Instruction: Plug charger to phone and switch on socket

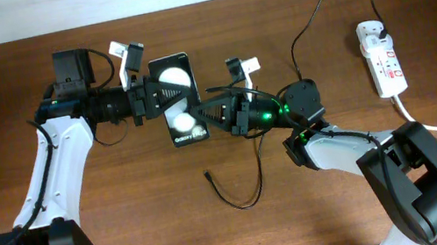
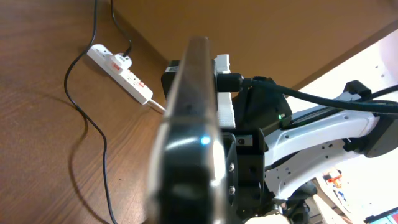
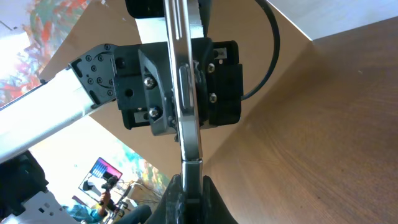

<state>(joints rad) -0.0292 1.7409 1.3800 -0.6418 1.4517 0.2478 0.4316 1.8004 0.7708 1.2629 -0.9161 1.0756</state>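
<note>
Overhead | phone [image 1: 173, 81] screen-up between both arms | left tool [image 1: 148, 99] clamped on its left edge | right tool [image 1: 217, 112] pinched shut on the opposite edge (seen edge-on from the right wrist) | charger [image 1: 256, 178] tip lies loose on bench [image 1: 126, 209], near phone, unplugged | socket [image 1: 382, 59] far right, well apart.

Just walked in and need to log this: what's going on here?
Both arms hold the small black glossy smartphone, screen up: left pincer on one long edge, right pincer on the opposite side. The thin black charger cable's plug lies loose on the brown wooden table, not yet in the phone. The white power strip with red switches sits untouched off to the right.
</note>
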